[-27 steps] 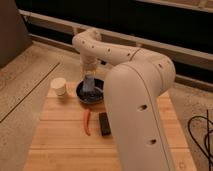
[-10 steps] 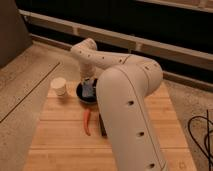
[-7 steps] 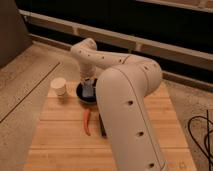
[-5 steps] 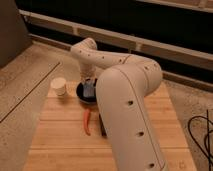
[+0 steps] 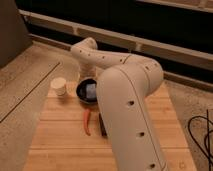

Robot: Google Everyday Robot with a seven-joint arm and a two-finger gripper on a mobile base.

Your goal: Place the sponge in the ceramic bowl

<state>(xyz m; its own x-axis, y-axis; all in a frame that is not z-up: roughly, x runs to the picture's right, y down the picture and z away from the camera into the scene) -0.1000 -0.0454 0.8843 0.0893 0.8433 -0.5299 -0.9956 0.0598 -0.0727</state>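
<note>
Sponge [image 5: 91,91] sits in ceramic bowl [image 5: 80,94] on wooden table [image 5: 57,137], claw [image 5: 89,81] above.

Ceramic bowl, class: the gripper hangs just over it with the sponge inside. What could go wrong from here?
1. The gripper is right above the sponge in the ceramic bowl; rising, it might drag the sponge out or tip the bowl.
2. The white cup stands close beside the bowl; a sideways swing of the arm could knock it over.
</note>
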